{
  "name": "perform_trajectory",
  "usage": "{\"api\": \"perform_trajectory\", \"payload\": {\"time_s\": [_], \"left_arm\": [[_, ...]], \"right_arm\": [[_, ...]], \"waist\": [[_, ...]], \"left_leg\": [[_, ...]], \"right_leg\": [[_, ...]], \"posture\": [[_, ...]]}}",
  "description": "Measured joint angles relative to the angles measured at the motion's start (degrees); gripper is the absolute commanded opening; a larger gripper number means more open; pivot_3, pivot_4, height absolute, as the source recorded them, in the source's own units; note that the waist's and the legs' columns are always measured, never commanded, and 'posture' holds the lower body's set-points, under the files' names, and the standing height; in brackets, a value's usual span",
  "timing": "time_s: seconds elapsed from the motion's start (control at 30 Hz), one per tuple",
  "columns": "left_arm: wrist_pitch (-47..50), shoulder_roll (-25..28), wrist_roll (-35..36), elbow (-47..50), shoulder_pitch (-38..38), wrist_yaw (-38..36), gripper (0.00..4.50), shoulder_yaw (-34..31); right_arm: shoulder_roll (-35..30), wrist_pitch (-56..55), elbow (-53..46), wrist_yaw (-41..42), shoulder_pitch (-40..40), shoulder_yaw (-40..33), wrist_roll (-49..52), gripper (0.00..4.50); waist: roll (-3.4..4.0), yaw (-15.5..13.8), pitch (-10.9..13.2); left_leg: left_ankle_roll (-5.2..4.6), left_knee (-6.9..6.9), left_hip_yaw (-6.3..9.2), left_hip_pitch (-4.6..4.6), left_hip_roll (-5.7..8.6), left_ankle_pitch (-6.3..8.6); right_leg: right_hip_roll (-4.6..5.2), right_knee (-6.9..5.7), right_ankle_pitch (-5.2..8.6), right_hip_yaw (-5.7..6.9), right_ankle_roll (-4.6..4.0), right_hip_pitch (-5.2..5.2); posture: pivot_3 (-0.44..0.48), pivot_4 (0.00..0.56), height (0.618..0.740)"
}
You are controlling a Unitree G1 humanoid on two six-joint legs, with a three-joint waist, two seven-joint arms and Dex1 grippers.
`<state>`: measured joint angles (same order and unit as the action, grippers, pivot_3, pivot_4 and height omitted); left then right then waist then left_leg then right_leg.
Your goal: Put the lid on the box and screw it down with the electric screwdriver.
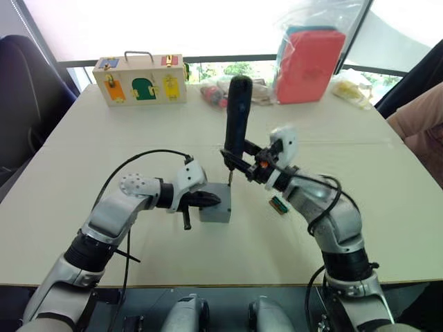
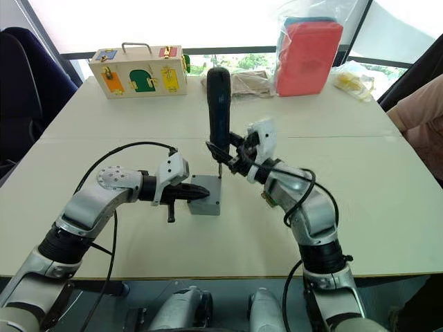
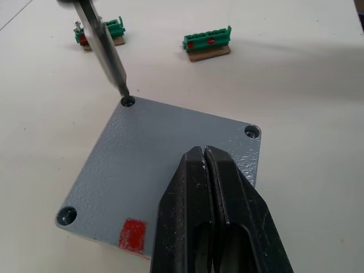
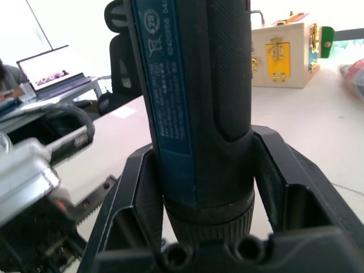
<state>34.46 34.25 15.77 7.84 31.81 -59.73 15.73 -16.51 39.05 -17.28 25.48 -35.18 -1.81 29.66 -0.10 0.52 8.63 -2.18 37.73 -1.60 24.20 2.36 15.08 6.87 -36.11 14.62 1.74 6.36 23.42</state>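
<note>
Standing upright in the clamped right gripper [image 2: 232,158], the electric screwdriver [image 2: 219,111] sets its bit in a far corner hole of the lid [image 3: 165,170] — closed left gripper [image 3: 211,170] pressing the lid onto the box [image 1: 216,207].

Pale table [image 1: 83,228], bright window [image 1: 173,21] behind

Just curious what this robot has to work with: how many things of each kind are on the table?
Grey box with lid: 1
Electric screwdriver: 1
Green terminal blocks: 2
Wooden case: 1
Bagged red box: 1
Other clear bags: 2
Total: 8
</note>
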Motion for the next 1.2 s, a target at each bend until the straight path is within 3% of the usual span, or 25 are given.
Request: {"api": "perform_trajectory", "payload": {"time_s": [0.13,0.27,0.4,0.43,0.57,0.8,1.03,1.2], "left_arm": [[0.36,-0.44,1.41,-3.02,0.54,0.07,0.00,-2.51],[2.70,-4.37,6.15,-7.87,4.33,0.43,0.00,-6.58],[2.23,-3.90,6.80,-9.93,9.21,-0.32,0.00,-8.33],[1.43,-3.27,6.40,-9.67,9.83,-1.79,0.00,-7.26],[-1.37,0.50,4.39,-6.24,10.21,-7.98,0.00,-2.01],[-4.01,5.69,3.07,1.36,7.83,-14.09,0.00,1.26],[-3.12,7.15,3.80,5.75,3.94,-12.48,0.00,-0.08],[-0.93,7.31,4.82,6.58,1.63,-9.45,0.00,-2.13]], "right_arm": [[-0.53,3.01,-3.54,-2.69,-6.23,-6.64,5.54,1.83],[-1.33,13.31,0.18,-11.16,-12.71,-13.88,12.73,1.83],[-9.91,29.47,8.00,-16.85,-17.36,-21.27,17.48,1.83],[-15.34,35.03,11.30,-16.61,-17.56,-21.24,17.80,1.83],[-30.15,49.63,21.09,-12.71,-14.47,-19.60,16.99,1.83],[-41.39,53.09,29.93,-6.62,-3.03,-9.10,26.73,1.83],[-43.77,53.09,36.07,-5.90,-4.48,-2.33,28.73,1.83],[-43.01,53.09,39.18,-3.75,-6.82,2.39,24.41,1.83]], "waist": [[0.01,0.16,0.01],[0.01,0.03,0.15],[0.09,-0.72,0.23],[0.16,-0.84,0.27],[0.23,-1.10,0.33],[0.67,0.60,0.62],[0.69,0.19,0.74],[0.57,0.01,0.87]], "left_leg": [[0.10,-0.11,0.03,0.10,-0.04,-0.07],[0.11,0.03,0.07,0.19,-0.04,-0.10],[-0.05,0.16,0.02,0.27,-0.01,-0.01],[-0.06,0.15,0.00,0.31,0.02,0.00],[-0.30,0.11,-0.06,0.45,0.04,0.13],[-0.38,0.16,-0.17,0.45,-0.05,0.16],[-0.37,0.29,-0.14,0.32,-0.09,0.15],[-0.37,0.33,-0.15,0.37,-0.06,0.16]], "right_leg": [[-0.09,0.01,0.00,0.04,0.00,0.12],[-0.07,-0.06,-0.02,0.13,0.00,0.12],[-0.02,0.08,-0.02,0.18,-0.02,0.04],[0.01,0.12,-0.01,0.18,-0.02,0.05],[0.02,0.47,-0.01,0.17,-0.03,0.05],[-0.04,0.58,-0.07,0.08,0.08,0.03],[-0.07,0.30,-0.06,0.08,0.07,-0.01],[-0.09,0.31,-0.08,0.10,0.10,-0.01]], "posture": [[0.000,0.150,0.740],[0.000,0.150,0.740],[0.000,0.150,0.740],[0.000,0.150,0.740],[0.000,0.150,0.740],[0.000,0.150,0.740],[0.000,0.150,0.740],[0.000,0.150,0.740]]}}
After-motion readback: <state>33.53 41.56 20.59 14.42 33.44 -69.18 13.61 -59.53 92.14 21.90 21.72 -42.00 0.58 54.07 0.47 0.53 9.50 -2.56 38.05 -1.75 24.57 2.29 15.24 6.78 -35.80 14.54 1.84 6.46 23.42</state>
